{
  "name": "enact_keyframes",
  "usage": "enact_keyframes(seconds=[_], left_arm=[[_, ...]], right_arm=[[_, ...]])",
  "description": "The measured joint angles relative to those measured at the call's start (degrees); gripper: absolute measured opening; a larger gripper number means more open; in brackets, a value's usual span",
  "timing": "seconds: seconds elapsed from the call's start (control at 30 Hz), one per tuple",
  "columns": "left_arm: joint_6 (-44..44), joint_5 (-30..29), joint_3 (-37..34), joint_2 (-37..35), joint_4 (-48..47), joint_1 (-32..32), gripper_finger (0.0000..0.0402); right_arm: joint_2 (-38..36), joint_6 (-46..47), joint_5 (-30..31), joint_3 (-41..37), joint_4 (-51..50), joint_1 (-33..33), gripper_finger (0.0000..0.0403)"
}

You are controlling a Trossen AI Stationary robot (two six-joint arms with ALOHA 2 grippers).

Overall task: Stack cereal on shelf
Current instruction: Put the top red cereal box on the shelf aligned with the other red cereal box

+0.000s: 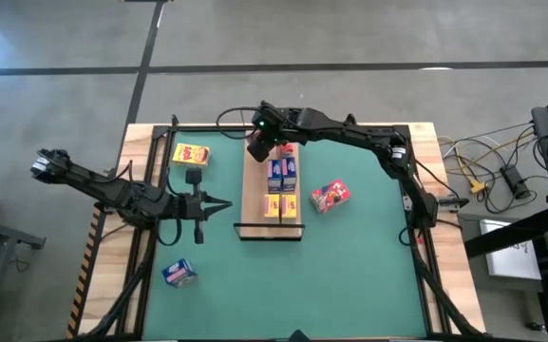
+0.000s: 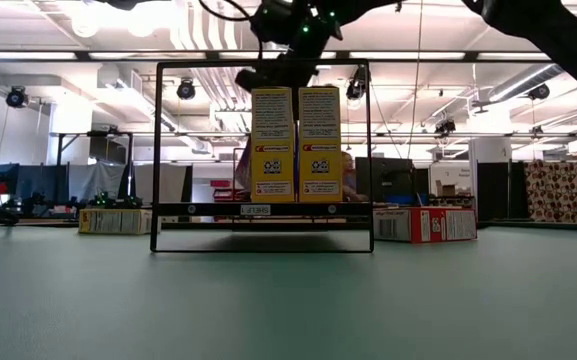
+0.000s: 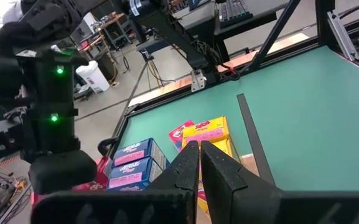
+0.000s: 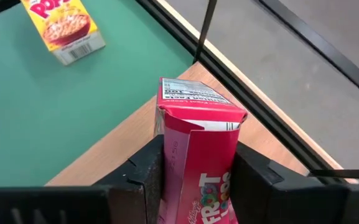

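Observation:
My right gripper (image 1: 266, 144) is shut on a red cereal box (image 4: 198, 155) over the far end of the shelf (image 1: 255, 204), a light-wood board with a black wire frame (image 2: 158, 150). Blue boxes (image 1: 283, 171) and yellow boxes (image 1: 281, 204) stand upright on the board. On the green mat lie a red box (image 1: 330, 197) to the right of the shelf, a yellow box (image 1: 190, 154) at the far left, and a blue box (image 1: 179, 274) at the near left. My left gripper (image 1: 218, 202) hovers shut, left of the shelf. My right gripper pinches the red box between its two fingers (image 4: 145, 180), on the box's two opposite broad faces. The fingers slant down from the table's right. The box is lifted clear above the board, its printed face upright and its white-labelled end (image 4: 195, 96) pointing away from the fingers.
The black wire frame spans the shelf's near end (image 1: 269, 236) and rises above the boxes. Black rails (image 1: 150, 228) run along the table's sides. Bare board (image 4: 117, 149) shows under the held box. Cables (image 1: 482, 161) lie beyond the table's right edge.

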Motion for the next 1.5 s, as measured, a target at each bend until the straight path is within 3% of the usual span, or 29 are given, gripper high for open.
enact_keyframes(seconds=[0.23,0.67,0.93,1.17,1.33,1.5], left_arm=[[0.0,0.0,0.0,0.0,0.0,0.0,0.0],[0.0,0.0,0.0,0.0,0.0,0.0,0.0],[-0.04,0.0,0.0,0.0,0.0,0.0,0.0],[-0.33,0.0,0.0,0.0,0.04,0.0,0.0],[-1.31,0.0,0.0,0.06,0.15,0.04,0.0],[-1.95,0.0,0.0,1.09,0.39,0.04,0.0]], right_arm=[[0.13,-0.43,0.03,0.0,0.17,-0.01,0.0148],[0.13,-0.04,0.05,0.0,-0.14,-0.01,0.0207],[-0.52,-1.49,0.03,0.02,-0.47,-0.01,0.0215],[-6.24,-6.02,-0.39,-0.26,-2.62,0.19,0.0214],[-12.06,-10.91,-1.04,-6.73,0.59,2.38,0.0214],[-20.24,-12.84,-3.71,-21.11,8.07,4.2,0.0214]])
